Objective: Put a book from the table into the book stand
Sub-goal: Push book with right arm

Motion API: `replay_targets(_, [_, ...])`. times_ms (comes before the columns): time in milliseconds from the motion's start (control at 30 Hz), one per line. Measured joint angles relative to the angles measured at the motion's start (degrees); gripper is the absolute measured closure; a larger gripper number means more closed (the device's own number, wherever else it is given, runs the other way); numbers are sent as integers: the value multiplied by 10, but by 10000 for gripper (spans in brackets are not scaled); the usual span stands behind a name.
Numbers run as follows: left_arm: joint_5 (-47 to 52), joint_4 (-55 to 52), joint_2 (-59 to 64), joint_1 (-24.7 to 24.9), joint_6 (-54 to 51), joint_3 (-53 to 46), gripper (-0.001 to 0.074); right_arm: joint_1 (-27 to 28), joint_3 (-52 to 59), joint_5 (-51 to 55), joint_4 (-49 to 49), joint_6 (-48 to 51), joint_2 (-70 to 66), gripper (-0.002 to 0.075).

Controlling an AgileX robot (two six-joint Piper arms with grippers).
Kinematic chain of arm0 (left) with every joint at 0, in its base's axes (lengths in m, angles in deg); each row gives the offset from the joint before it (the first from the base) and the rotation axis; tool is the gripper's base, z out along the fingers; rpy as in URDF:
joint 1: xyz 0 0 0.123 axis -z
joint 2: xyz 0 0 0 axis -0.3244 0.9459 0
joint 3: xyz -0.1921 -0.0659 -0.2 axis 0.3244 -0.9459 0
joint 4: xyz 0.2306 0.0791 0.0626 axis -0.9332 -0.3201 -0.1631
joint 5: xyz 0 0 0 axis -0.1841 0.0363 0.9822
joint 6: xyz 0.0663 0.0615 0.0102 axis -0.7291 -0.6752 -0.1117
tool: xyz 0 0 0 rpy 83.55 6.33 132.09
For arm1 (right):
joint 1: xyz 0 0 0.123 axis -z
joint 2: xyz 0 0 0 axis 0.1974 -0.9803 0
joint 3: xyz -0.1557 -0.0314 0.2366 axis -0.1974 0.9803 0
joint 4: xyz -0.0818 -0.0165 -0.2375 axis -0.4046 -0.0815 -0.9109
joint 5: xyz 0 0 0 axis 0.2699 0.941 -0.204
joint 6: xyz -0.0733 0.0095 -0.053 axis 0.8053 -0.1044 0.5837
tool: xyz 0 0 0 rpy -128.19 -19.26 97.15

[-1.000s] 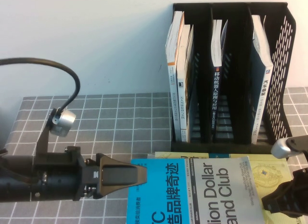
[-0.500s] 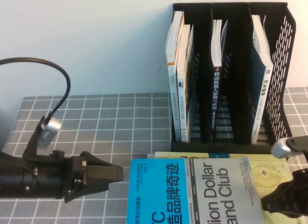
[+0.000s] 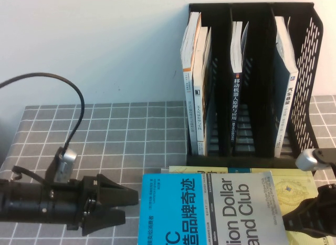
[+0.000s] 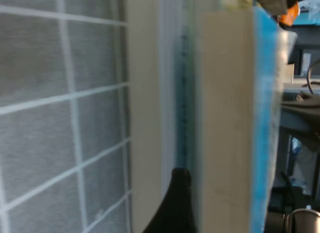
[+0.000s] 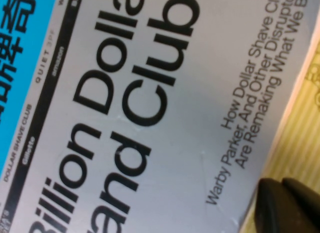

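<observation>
Grid-clothed table, white wall

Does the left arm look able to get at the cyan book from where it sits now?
Probably yes. The left gripper hovers above the table, open, pointing at the book from its page-edge side, with only bare cloth between. The right gripper waits at the opposite edge.

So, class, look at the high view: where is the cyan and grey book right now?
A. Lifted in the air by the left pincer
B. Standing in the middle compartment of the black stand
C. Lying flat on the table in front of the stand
C: the book lies flat on the table before the book stand, the left pincer beside its edge.
</observation>
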Motion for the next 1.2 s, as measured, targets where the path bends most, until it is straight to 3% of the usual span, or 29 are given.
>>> replay_targets(733, [-1,44,45,54,-30,5,120,-1,0,19,68,11,-12,729])
replay_targets(967, [-2,32,45,54,-30,5,120,-47,-5,-7,115,22,-51,729])
replay_targets(1200, [-3,28,45,54,-30,5,120,-57,-5,-23,122,24,-56,729])
